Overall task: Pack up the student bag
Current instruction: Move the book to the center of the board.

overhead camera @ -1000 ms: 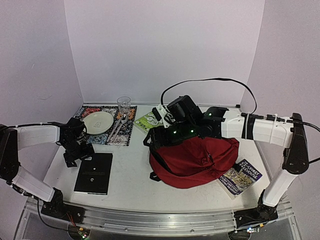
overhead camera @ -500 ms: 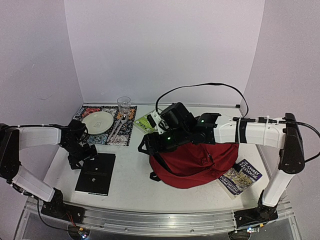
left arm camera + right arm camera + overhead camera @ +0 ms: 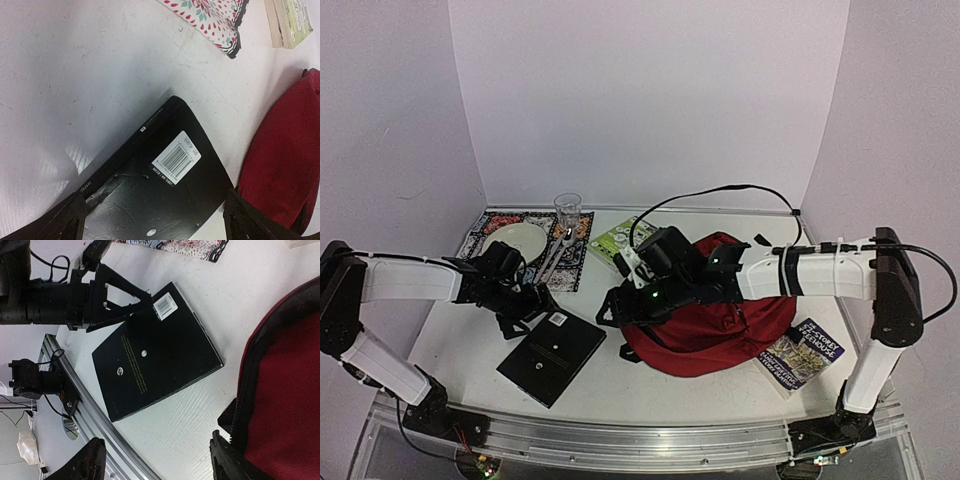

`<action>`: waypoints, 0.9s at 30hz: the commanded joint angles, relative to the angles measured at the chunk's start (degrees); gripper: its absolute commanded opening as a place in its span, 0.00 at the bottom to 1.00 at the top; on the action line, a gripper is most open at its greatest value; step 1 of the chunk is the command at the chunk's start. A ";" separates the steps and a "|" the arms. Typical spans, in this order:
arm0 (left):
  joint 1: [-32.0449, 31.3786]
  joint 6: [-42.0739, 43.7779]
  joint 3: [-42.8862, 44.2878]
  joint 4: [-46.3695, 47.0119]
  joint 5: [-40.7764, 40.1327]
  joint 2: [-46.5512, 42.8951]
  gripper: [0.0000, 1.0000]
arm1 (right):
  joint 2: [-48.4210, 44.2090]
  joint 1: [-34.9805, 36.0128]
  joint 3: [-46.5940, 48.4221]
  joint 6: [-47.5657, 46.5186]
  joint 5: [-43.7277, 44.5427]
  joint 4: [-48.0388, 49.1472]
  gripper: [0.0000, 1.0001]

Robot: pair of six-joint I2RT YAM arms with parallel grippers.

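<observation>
On the right half of the desk (image 3: 460,340) the student bag (image 3: 720,320) lies slumped, its left side reaching about to the middle. A strip of bare top runs between it and the near edge. A black book (image 3: 552,355) lies askew left of the middle, one corner close to the near edge, with a narrow open lane between it and the bag.

The left gripper (image 3: 155,220) stands at the book's far corner, its fingers spread wide to either side of it. The right gripper (image 3: 160,457) is well above the desk by the bag's left side, jaws apart, touching nothing; bare desk shows between the fingers.

The far left corner holds a patterned placemat (image 3: 575,262) with a plate (image 3: 517,243) and a glass (image 3: 567,212). A green book (image 3: 613,240) lies by the far edge, and a paperback (image 3: 802,352) touches the bag toward the near right corner.
</observation>
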 commanded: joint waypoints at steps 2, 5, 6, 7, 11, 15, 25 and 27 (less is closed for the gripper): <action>-0.51 1.73 1.50 -7.95 -3.66 1.78 0.98 | 3.18 2.63 -0.63 1.92 -3.73 0.49 0.71; -0.47 5.23 3.27 -14.45 -8.19 1.50 0.99 | 4.36 3.38 -0.74 2.96 -3.58 0.50 0.69; -0.44 5.86 3.20 -15.77 -8.95 1.26 0.99 | 4.59 3.44 -0.87 3.20 -3.26 0.52 0.69; -0.43 6.29 2.90 -16.53 -9.46 1.09 0.99 | 4.83 3.44 -1.03 3.49 -2.91 0.52 0.68; -0.42 6.97 -0.13 -17.47 -7.58 1.49 0.99 | 6.19 3.42 -1.41 4.40 -2.71 0.73 0.66; -0.42 6.22 -2.16 -16.76 -4.12 0.58 0.99 | 8.34 3.47 -1.58 5.22 -3.84 1.37 0.65; -2.22 1.45 -4.38 -7.05 8.03 0.08 0.99 | 13.35 3.19 -0.33 6.57 -3.33 2.60 0.65; -2.57 0.15 -4.67 -5.31 9.03 -0.11 0.99 | 14.52 2.98 -0.17 7.02 -3.78 3.27 0.65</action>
